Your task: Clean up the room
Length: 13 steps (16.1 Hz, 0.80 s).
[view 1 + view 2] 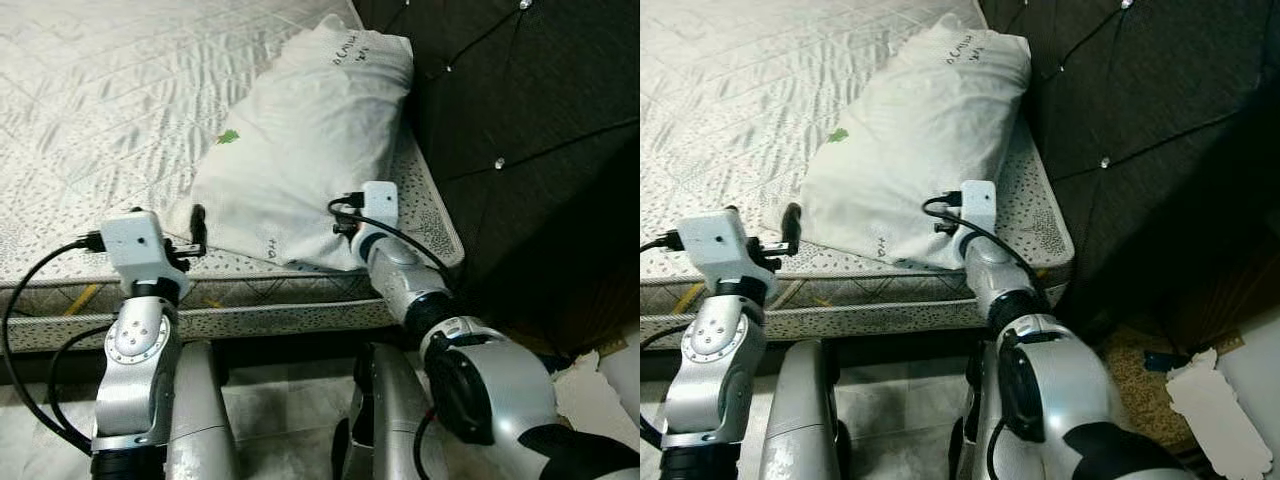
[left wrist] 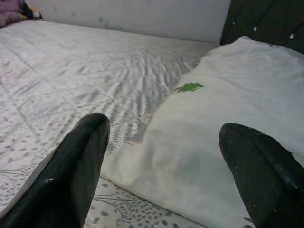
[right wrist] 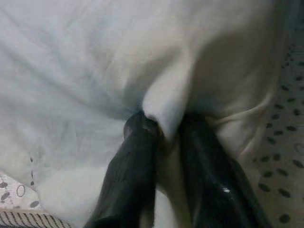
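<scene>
A white pillow (image 1: 300, 150) with a small green mark lies on the bare mattress (image 1: 110, 110), its far end against the dark headboard. My right gripper (image 3: 164, 137) is shut on a fold of the pillow's near edge, the cloth pinched between both black fingers. In the eye views its wrist (image 1: 375, 205) rests on the pillow's near right corner. My left gripper (image 2: 164, 156) is open at the pillow's near left corner, its fingers spread with the pillow edge (image 2: 199, 156) ahead of them. One left fingertip (image 1: 197, 222) shows beside the pillow.
The dark tufted headboard (image 1: 520, 130) stands to the right of the bed. The mattress's front edge (image 1: 280, 315) runs just before my arms. Torn paper scraps (image 1: 1210, 410) lie on the floor at the right. A white wall (image 2: 133, 16) rises beyond the bed.
</scene>
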### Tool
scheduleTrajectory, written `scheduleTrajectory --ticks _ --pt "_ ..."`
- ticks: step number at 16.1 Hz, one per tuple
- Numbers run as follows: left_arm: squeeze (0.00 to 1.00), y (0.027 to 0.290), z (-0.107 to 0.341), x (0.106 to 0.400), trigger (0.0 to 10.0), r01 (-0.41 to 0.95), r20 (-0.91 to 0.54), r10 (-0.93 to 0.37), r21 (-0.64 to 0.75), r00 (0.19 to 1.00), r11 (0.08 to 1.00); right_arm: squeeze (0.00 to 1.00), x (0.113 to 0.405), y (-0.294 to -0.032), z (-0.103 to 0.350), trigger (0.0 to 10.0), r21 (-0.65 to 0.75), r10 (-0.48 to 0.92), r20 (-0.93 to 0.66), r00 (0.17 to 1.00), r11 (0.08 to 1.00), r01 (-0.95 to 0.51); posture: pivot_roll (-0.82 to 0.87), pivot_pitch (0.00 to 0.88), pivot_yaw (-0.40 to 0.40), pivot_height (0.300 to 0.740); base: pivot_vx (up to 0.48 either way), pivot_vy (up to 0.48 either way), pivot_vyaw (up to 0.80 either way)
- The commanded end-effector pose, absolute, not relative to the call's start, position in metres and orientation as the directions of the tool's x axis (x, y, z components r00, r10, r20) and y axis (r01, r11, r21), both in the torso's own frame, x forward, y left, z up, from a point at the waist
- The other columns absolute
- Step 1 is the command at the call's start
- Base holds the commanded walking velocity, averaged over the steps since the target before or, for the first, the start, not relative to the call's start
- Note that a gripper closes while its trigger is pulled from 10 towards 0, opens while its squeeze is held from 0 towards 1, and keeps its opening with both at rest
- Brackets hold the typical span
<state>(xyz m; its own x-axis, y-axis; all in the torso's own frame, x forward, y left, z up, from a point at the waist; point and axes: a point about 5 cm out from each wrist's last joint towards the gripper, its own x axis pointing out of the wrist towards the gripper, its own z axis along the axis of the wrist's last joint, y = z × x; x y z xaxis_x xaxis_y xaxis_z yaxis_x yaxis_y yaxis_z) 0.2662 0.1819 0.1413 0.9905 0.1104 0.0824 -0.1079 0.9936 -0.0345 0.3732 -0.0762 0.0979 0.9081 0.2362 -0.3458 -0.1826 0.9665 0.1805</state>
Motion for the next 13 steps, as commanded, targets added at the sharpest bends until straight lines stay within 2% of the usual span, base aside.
scheduleTrajectory --ticks 1,3,7,12,13 --pt "0.00 0.182 0.140 0.262 10.0 -0.119 0.076 0.121 -0.027 0.990 0.993 0.00 0.373 -0.089 0.094 0.0 0.189 0.202 -0.351 0.914 0.972 -0.142 0.14 0.102 -0.109 0.537 0.000 0.000 0.00" --pt "0.00 0.183 0.138 0.254 10.0 -0.139 0.074 0.141 -0.026 0.987 0.990 0.00 0.378 -0.106 0.100 0.0 0.148 0.149 -0.319 0.936 0.983 -0.106 0.13 0.130 -0.111 0.537 0.000 0.000 0.00" --pt "0.00 0.187 0.136 0.247 10.0 -0.174 0.054 0.175 -0.023 0.983 0.984 0.00 0.399 -0.191 0.156 0.0 0.025 -0.113 -0.133 0.985 0.993 0.117 0.12 0.178 -0.114 0.537 0.000 0.000 0.00" --pt "0.00 0.184 0.132 0.237 10.0 -0.187 0.021 0.188 -0.025 0.982 0.982 0.00 0.392 -0.284 0.220 0.0 -0.065 -0.350 0.073 0.934 0.933 0.355 0.10 0.216 -0.114 0.537 0.000 0.000 0.00" --pt "0.00 0.184 0.132 0.236 10.0 -0.188 0.019 0.188 -0.025 0.982 0.982 0.00 0.389 -0.291 0.223 0.0 -0.072 -0.367 0.085 0.926 0.925 0.373 0.10 0.217 -0.113 0.537 0.000 0.000 0.00"
